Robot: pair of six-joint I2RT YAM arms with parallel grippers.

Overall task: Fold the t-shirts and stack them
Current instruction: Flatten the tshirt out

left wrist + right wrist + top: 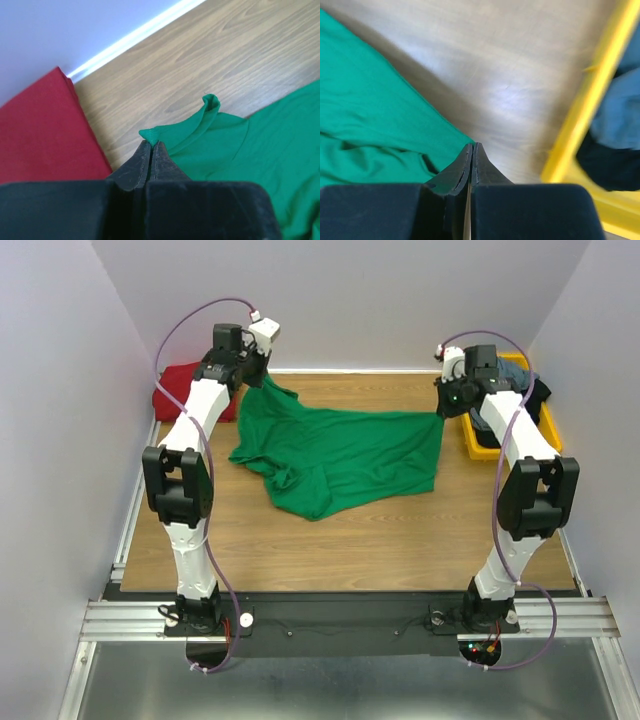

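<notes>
The left claw [151, 145] and right claw [471, 146] each pinch a corner of the unfolded green t-shirt [340, 455] near the far edge of the counter [330, 540]. The red t-shirt [180, 385] lies folded at the far-left corner, and other t-shirts [522, 390] wait in the yellow tray [468, 442].

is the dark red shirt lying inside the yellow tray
No, the dark red shirt lies on the table at the far left, while the yellow tray sits at the far right.

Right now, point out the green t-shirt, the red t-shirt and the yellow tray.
green t-shirt [340, 455], top view, middle of the spread cloth.
red t-shirt [175, 390], top view, left part of the folded cloth.
yellow tray [584, 95], right wrist view, on its rim.
</notes>
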